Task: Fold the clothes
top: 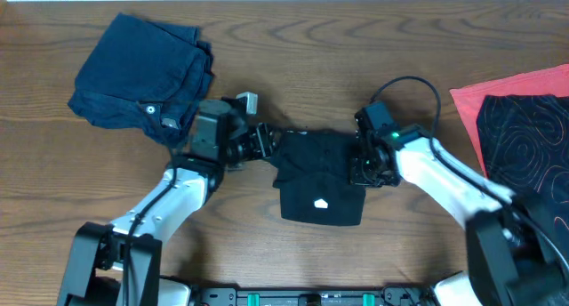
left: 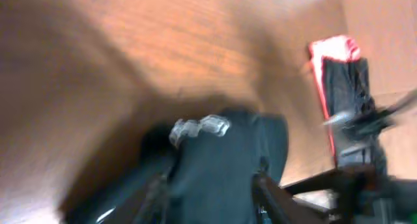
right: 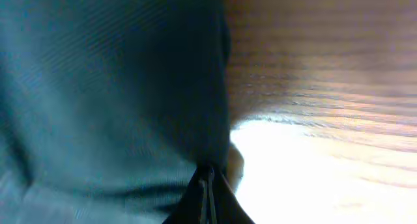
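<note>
A: Quick, where's the shirt?
B: Black shirt [top: 320, 177] mid-table [top: 267, 39], lying between the two arms. It's bunched along the far side and flatter on the near side, with a small white logo [top: 321, 202] facing up near the near edge.
A: Left gripper?
B: Left gripper [top: 265, 144] is at the shirt's left edge. The wrist view is blurred, but the fingers [left: 266, 188] stand apart, with dark cloth lying between and beyond them. Whether they touch the cloth — can't tell.
A: Right one?
B: Right gripper [top: 361, 168] is at the shirt's right edge, tips pressed together. The wrist view puts them right at the hem, with shirt on one side and bare wood on the other. Any cloth caught between the tips — can't tell, too dark there.
A: Anything else on the table?
B: Denim [top: 142, 70] in a folded bundle at the far left, near the left arm and apart from the shirt. Red cloth [top: 520, 84] is at the right edge, with a dark patterned cloth [top: 524, 141] lying on it, well apart from the shirt.
</note>
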Robot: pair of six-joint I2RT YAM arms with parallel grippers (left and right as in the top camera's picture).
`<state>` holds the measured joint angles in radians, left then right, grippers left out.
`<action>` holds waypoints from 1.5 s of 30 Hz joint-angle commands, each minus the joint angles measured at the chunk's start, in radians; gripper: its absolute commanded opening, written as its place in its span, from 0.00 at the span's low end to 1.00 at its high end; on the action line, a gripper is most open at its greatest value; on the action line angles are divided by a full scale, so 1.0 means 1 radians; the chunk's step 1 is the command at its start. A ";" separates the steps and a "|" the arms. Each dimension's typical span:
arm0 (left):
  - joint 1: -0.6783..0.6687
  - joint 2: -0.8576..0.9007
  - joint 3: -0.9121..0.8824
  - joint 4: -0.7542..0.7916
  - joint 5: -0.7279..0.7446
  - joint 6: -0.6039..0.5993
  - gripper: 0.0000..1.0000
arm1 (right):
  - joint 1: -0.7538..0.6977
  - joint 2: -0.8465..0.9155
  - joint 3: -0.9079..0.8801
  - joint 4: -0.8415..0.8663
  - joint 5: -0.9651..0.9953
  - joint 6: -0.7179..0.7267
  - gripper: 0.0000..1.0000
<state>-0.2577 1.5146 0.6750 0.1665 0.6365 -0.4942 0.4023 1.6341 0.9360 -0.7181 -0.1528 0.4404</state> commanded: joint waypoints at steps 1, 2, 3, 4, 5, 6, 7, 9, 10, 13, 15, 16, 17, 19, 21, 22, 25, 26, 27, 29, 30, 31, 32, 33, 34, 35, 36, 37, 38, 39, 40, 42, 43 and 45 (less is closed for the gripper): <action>0.054 -0.019 0.014 -0.097 0.022 0.136 0.52 | -0.009 -0.117 -0.001 -0.001 0.008 -0.135 0.02; 0.071 -0.018 0.013 -0.141 -0.008 0.152 0.52 | -0.008 -0.143 -0.001 -0.001 0.003 -0.157 0.02; 0.084 -0.018 0.013 -0.175 -0.035 0.170 0.52 | -0.007 -0.161 -0.001 0.003 -0.003 -0.162 0.01; 0.093 -0.018 0.013 -0.201 -0.055 0.187 0.55 | -0.007 -0.175 -0.001 0.011 -0.010 -0.162 0.01; 0.101 -0.018 0.013 -0.214 -0.062 0.209 0.56 | -0.007 -0.182 -0.001 0.025 -0.013 -0.161 0.01; 0.105 -0.016 0.013 -0.215 -0.061 0.226 0.56 | -0.007 -0.182 -0.002 0.039 -0.012 -0.161 0.01; 0.106 -0.015 0.013 -0.212 -0.062 0.240 0.59 | -0.007 -0.177 -0.002 0.057 -0.013 -0.161 0.01; 0.106 -0.009 0.013 -0.196 -0.062 0.275 0.60 | -0.006 -0.152 -0.003 0.097 -0.013 -0.142 0.02; 0.106 -0.001 0.013 -0.192 -0.062 0.291 0.60 | -0.005 -0.133 -0.003 0.112 -0.018 -0.129 0.02; 0.106 0.041 0.013 -0.190 -0.061 0.304 0.60 | -0.002 -0.066 -0.003 0.143 -0.061 -0.123 0.01; 0.106 0.079 0.013 -0.182 -0.056 0.304 0.60 | 0.006 -0.012 -0.003 0.156 -0.092 -0.123 0.01; 0.106 0.103 0.013 -0.176 -0.043 0.307 0.60 | 0.011 0.016 -0.003 0.163 -0.092 -0.124 0.01; 0.106 0.127 0.013 -0.169 -0.022 0.307 0.60 | 0.011 0.039 -0.003 0.172 -0.091 -0.135 0.01; 0.106 0.164 0.013 -0.148 0.043 0.307 0.60 | 0.011 0.082 -0.003 0.185 -0.090 -0.162 0.01; 0.099 0.201 0.013 -0.113 0.132 0.306 0.61 | 0.010 0.122 -0.003 0.188 -0.091 -0.161 0.01; 0.093 0.220 0.013 -0.096 0.173 0.306 0.61 | 0.010 0.137 -0.003 0.188 -0.091 -0.161 0.01; 0.068 0.253 0.013 -0.087 0.230 0.306 0.68 | 0.011 0.182 -0.003 0.188 -0.091 -0.161 0.01; 0.056 0.263 0.013 -0.087 0.242 0.306 0.68 | 0.010 0.191 -0.003 0.188 -0.091 -0.161 0.01; 0.043 0.270 0.013 -0.087 0.247 0.306 0.69 | 0.010 0.198 -0.003 0.188 -0.091 -0.161 0.01; 0.016 0.280 0.011 -0.086 0.246 0.306 0.70 | 0.010 0.199 -0.003 0.188 -0.087 -0.161 0.01; 0.002 0.281 0.010 -0.085 0.246 0.306 0.70 | 0.010 0.199 -0.003 0.188 -0.084 -0.161 0.01; -0.008 0.281 0.010 -0.081 0.246 0.306 0.70 | 0.010 0.198 -0.003 0.188 -0.084 -0.161 0.01; -0.023 0.281 0.010 -0.072 0.246 0.306 0.71 | 0.010 0.198 -0.003 0.188 -0.084 -0.161 0.01; -0.036 0.281 0.010 -0.063 0.245 0.306 0.71 | 0.010 0.198 -0.003 0.188 -0.084 -0.161 0.01; -0.050 0.281 0.010 -0.050 0.243 0.306 0.71 | 0.010 0.198 -0.003 0.188 -0.084 -0.161 0.01; -0.064 0.281 0.010 -0.039 0.236 0.306 0.71 | 0.011 0.198 -0.003 0.188 -0.084 -0.161 0.01; -0.075 0.281 0.010 -0.032 0.222 0.306 0.71 | 0.010 0.198 -0.003 0.188 -0.084 -0.161 0.01; -0.084 0.281 0.010 -0.030 0.206 0.306 0.71 | 0.010 0.198 -0.003 0.188 -0.084 -0.161 0.01; -0.095 0.281 0.010 -0.029 0.178 0.302 0.71 | 0.010 0.198 -0.003 0.188 -0.084 -0.161 0.01; -0.104 0.281 0.010 -0.028 0.153 0.291 0.71 | 0.011 0.198 -0.003 0.188 -0.084 -0.161 0.01; -0.114 0.281 0.010 -0.022 0.137 0.276 0.71 | 0.011 0.198 -0.003 0.187 -0.084 -0.161 0.01; -0.128 0.281 0.010 0.009 0.137 0.241 0.71 | 0.011 0.198 -0.003 0.187 -0.084 -0.161 0.01; -0.134 0.281 0.010 0.027 0.137 0.226 0.71 | 0.011 0.198 -0.003 0.187 -0.084 -0.161 0.01; -0.144 0.281 0.010 0.066 0.137 0.176 0.70 | 0.011 0.198 -0.003 0.187 -0.084 -0.161 0.01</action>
<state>-0.3828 1.7725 0.6941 0.2100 0.8146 -0.2535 0.4061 1.7596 0.9668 -0.5274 -0.2508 0.2981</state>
